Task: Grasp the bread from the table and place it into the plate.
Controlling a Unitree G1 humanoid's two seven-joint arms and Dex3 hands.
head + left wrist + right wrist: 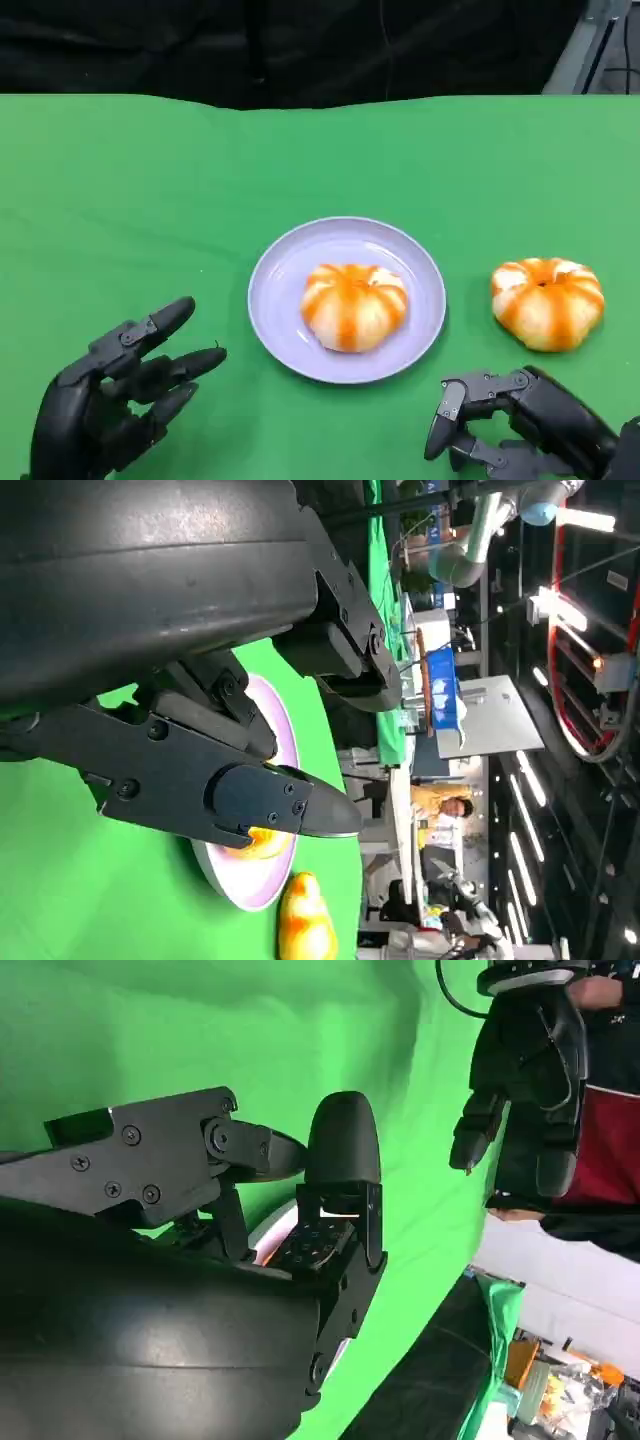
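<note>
Left hand: your left hand (115, 400) hovers low over the green tablecloth (130, 190), well to the left of the plate, fingers apart and stretched toward it, holding nothing.
Plate: the lavender plate (275, 300) sits mid-table, and it's your landmark for everything here.
Bread in plate: one orange-striped bun (354, 305) already rests inside the plate, slightly right of its centre. In the left wrist view you catch a sliver of it behind the fingers (250, 790), on the plate (285, 730).
Bread on table: a second orange-striped bun (547, 302) lies on the cloth just right of the plate, apart from its rim. It shows in the left wrist view too (305, 920), beyond the plate's edge.
Right hand: your right hand (520, 420) is low, to the right of the plate and nearer you than the loose bun, not touching it. Its fingers are curled but parted, with nothing between them.
Progress: by my read, one bun is delivered and one is left. You have yet to reach, close on the loose bun, carry it left and set it in the plate.
Watch: room beside the first bun looks tight, so aim for the bare part of the plate left of the bun.
</note>
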